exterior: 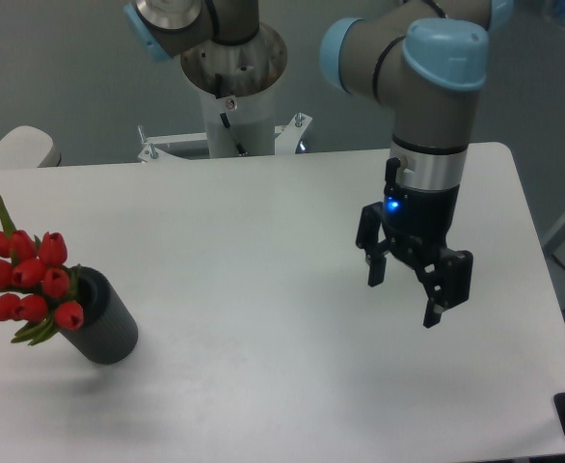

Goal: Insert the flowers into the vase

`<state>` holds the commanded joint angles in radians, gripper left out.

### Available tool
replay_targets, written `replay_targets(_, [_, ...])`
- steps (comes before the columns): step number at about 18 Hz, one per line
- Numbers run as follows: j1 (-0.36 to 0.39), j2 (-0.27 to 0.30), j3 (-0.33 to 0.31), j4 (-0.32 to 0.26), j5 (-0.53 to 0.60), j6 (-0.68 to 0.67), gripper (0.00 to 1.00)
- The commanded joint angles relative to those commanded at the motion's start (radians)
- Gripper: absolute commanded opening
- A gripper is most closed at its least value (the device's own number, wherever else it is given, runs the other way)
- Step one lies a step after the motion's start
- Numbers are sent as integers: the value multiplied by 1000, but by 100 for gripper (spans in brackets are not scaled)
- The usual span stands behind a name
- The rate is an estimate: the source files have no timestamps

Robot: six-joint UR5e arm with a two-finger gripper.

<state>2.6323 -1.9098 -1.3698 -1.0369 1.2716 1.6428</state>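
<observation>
— Camera view from above the table: where do we find the bunch of red tulip buds with green stems and pointed leaves (30, 285)?

— We see it at the left edge, stems down in the dark grey matte cylinder vase (104, 318), the buds spilling out over its left rim. The vase appears to lean in this view, so the bunch hangs to one side rather than standing straight.

— And our black two-finger gripper (404, 294)?

— Well apart from them, over the right part of the white table (263, 386), pointing down. Its fingers are spread wide with nothing between them.

— So why is it out there?

— We judge the flowers are already in, so the empty gripper has no reason to sit near the vase; keeping clear avoids knocking it.
</observation>
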Motion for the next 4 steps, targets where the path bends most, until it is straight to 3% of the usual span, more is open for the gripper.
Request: replay_targets(4, [2, 0, 2, -5, 9, 2, 100])
